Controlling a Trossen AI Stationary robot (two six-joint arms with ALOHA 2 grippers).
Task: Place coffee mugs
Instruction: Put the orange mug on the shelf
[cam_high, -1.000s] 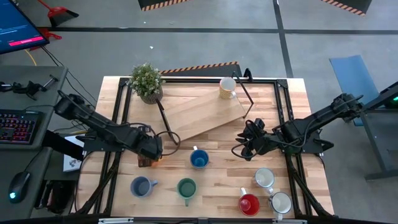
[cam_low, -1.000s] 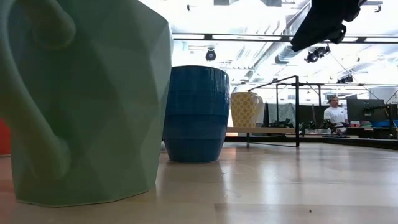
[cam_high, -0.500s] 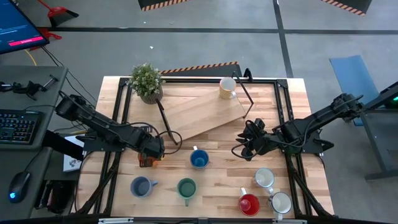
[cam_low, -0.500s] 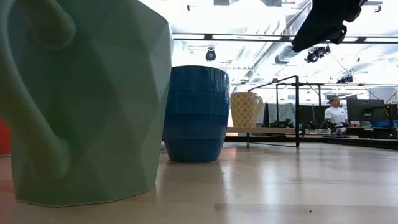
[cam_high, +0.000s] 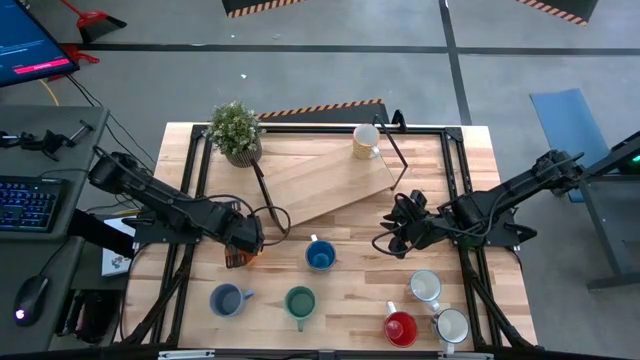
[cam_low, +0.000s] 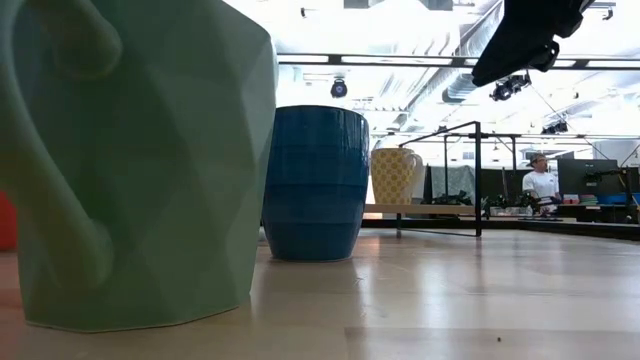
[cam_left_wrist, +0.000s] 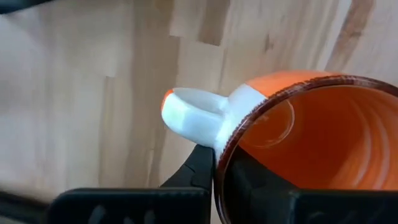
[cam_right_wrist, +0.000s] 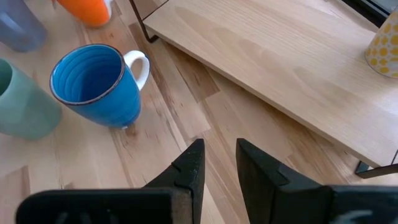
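Eight mugs: all in the high view; seven on the bare table, one on the raised board
Left gripper: fingers closed on the wall of the orange mug, one finger outside the wall just under the white handle, the other inside the rim; the mug's mouth faces the wrist camera
Right gripper: fingers a narrow gap apart, nothing between them; hangs over bare wood between the board's near edge and the mugs
Bright blue mug: ahead of the right fingers and off to one side, upright, white handle turned toward the board
Green mug: just beyond the blue one from the right fingers; near it, not touching
Grey-blue mug: beside the green mug, farther still from the right fingers
Red mug and two white mugs: clustered between the right gripper and the table's front edge
Cream mug: on the board's far end, beyond the right fingers
Potted plant: at the table's far corner, well beyond the left fingers
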